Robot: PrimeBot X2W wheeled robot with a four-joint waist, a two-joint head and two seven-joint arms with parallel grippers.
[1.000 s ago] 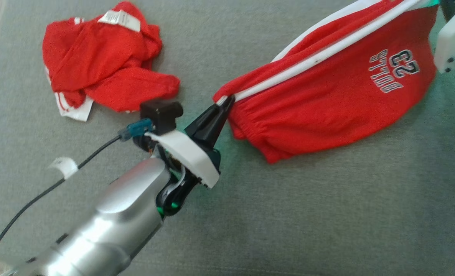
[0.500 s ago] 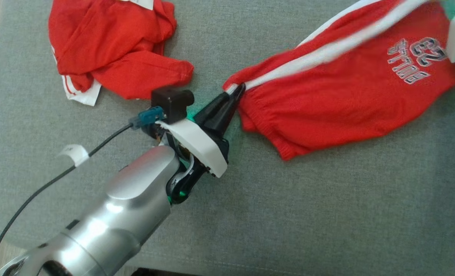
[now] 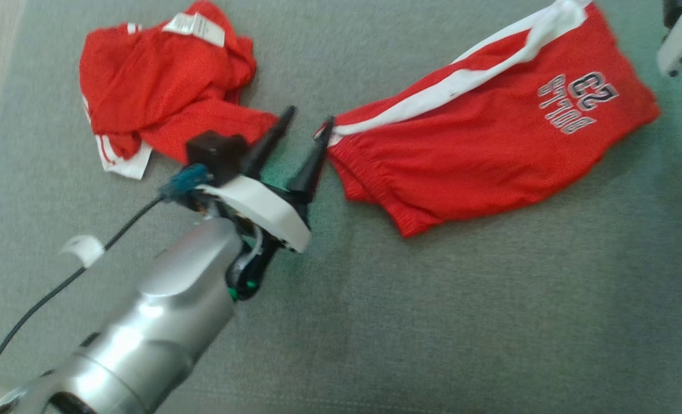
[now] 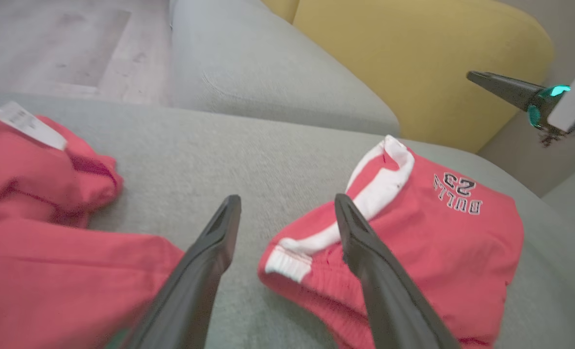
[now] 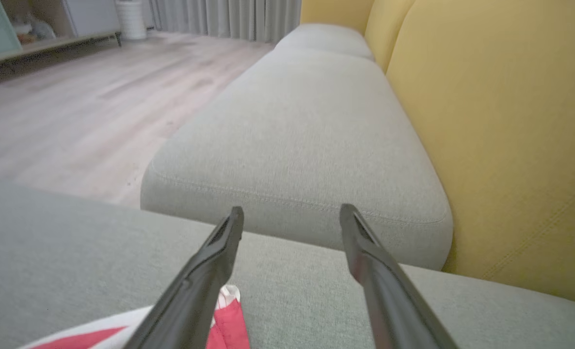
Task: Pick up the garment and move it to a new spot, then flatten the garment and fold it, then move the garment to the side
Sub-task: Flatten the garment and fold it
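Note:
The red shorts (image 3: 479, 138), with a white side stripe and "BULLS 23" lettering, lie slack on the grey cushion. My left gripper (image 3: 310, 115) stands open at their waistband corner, one fingertip just beside the white stripe's end and nothing between the fingers. From the left wrist, the open left gripper (image 4: 287, 198) has the shorts (image 4: 438, 232) lying under and past its right finger. The right gripper's white housing (image 3: 680, 40) sits at the top right, off the shorts' hem. In its own view the right gripper (image 5: 292, 210) is open above a shorts edge (image 5: 229, 325).
A second crumpled red garment (image 3: 163, 98) with a white label lies to the left, close to my left fingers. The grey seat cushion (image 3: 433, 316) stretches wide below. A yellow backrest (image 5: 501, 121), a neighbouring cushion (image 5: 307, 121) and wood floor (image 5: 74, 111) lie beyond.
My left gripper has opened and let go of the waistband corner. The shorts, earlier stretched taut between the arms, now lie slack on the cushion. The head camera has shifted.

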